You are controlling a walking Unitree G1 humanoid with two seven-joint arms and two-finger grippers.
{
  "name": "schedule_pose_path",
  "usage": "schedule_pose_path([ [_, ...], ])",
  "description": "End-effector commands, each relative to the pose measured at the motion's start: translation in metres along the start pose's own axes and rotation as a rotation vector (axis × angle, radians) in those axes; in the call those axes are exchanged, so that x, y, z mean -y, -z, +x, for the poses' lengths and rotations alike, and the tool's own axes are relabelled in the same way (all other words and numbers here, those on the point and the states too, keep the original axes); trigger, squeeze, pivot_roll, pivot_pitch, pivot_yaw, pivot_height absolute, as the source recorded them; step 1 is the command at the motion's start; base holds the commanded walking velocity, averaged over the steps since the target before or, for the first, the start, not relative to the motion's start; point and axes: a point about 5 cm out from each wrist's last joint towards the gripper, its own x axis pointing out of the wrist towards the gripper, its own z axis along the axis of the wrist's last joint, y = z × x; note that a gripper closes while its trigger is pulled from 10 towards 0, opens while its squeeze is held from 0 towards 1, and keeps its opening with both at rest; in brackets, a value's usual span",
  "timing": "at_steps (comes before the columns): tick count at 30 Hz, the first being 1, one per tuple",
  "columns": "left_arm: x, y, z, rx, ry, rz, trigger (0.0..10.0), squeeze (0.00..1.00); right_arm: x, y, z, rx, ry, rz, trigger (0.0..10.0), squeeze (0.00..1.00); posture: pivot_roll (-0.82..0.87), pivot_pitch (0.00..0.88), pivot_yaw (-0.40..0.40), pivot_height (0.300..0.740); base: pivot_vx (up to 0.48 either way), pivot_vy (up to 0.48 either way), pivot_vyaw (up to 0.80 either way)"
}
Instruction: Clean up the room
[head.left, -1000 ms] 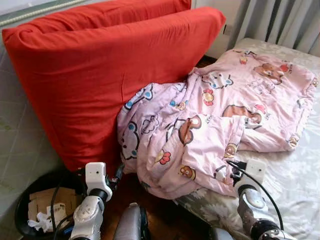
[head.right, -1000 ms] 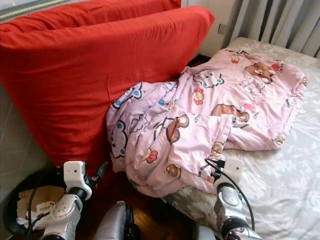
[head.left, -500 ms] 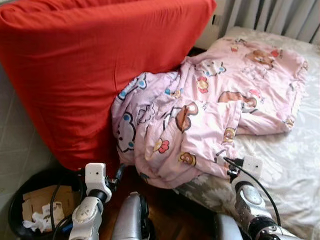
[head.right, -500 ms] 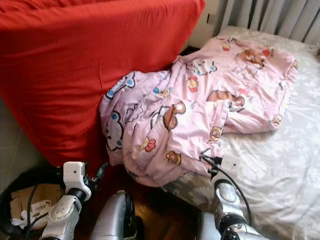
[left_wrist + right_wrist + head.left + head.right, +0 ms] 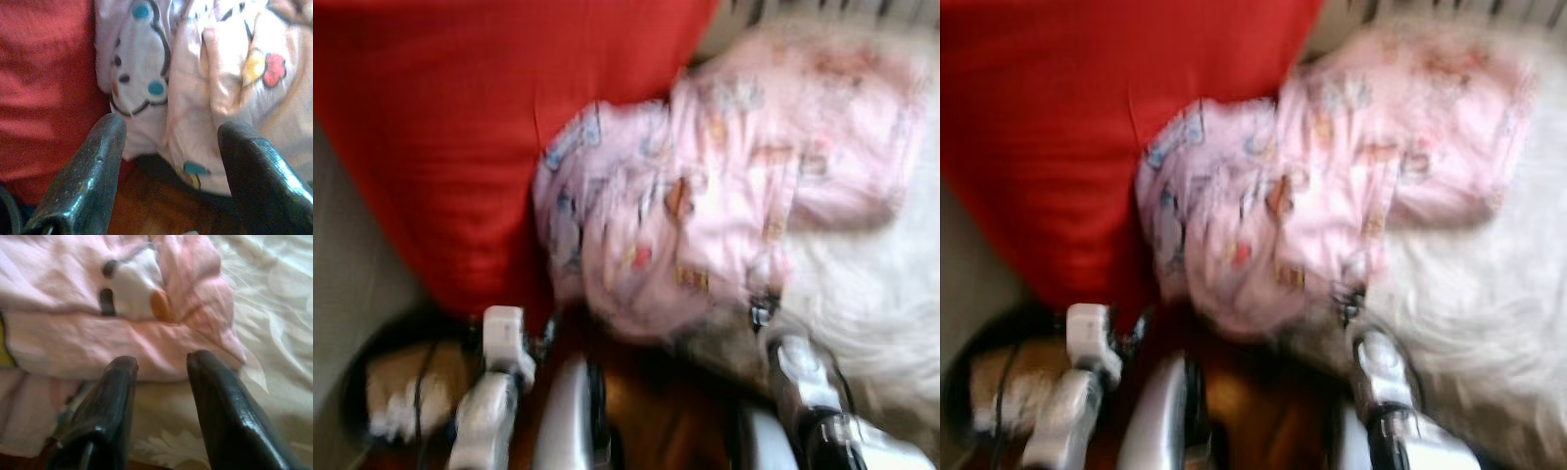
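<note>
Your left gripper (image 5: 168,147) is spread wide and holds nothing, just short of the pink blanket (image 5: 220,83) where it meets the red cushion (image 5: 44,83). Your right gripper (image 5: 161,364) is parted too, empty, at the blanket's hem near the bed (image 5: 274,308) edge.

Dark wood floor (image 5: 146,215) btwn big red cushion (image 5: 460,147) & pale floral bed (image 5: 274,333), views blurry
</note>
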Motion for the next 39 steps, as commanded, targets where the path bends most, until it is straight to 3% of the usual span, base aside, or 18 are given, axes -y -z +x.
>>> schedule_pose_path([
  [1,-0.004,0.011,-0.01,-0.048,-0.023,-0.013,10.0,0.0,-0.007,-0.006,0.001,0.042,-0.033,0.018,10.0,0.0,0.17,0.149,0.034,0.571,0.274,0.0,0.0],
  [11,-0.003,0.009,-0.009,-0.037,-0.026,-0.014,10.0,0.0,-0.008,-0.034,0.002,0.229,-0.003,0.004,10.0,0.0,0.17,0.145,0.031,0.571,0.291,0.0,0.0],
  [17,-0.002,0.009,-0.009,-0.034,-0.03,-0.015,10.0,0.0,-0.008,-0.035,0.002,0.248,0.014,0.001,10.0,0.0,0.17,0.144,0.027,0.571,0.304,0.0,0.0],
  [30,-0.002,0.009,-0.009,-0.036,-0.038,-0.011,10.0,0.0,0.009,-0.023,-0.001,0.199,0.093,0.006,10.0,0.0,0.17,0.145,0.024,0.571,0.092,0.0,0.0],
  [37,-0.001,0.009,-0.009,-0.038,-0.035,-0.011,10.0,0.0,0.001,-0.012,0.0,0.105,-0.018,0.018,10.0,0.01,0.17,0.145,0.024,0.571,0.0,0.0,0.0],
  [38,-0.001,0.009,-0.009,-0.038,-0.036,-0.01,10.0,0.0,0.0,-0.012,0.0,0.101,-0.023,0.014,10.0,1.0,0.17,0.145,0.024,0.571,0.0,0.0,0.0],
  [39,-0.002,0.009,-0.01,-0.038,-0.037,-0.01,10.0,0.0,0.0,-0.011,0.0,0.098,-0.027,0.011,10.0,1.0,0.17,0.146,0.024,0.571,0.0,0.0,0.0],
])
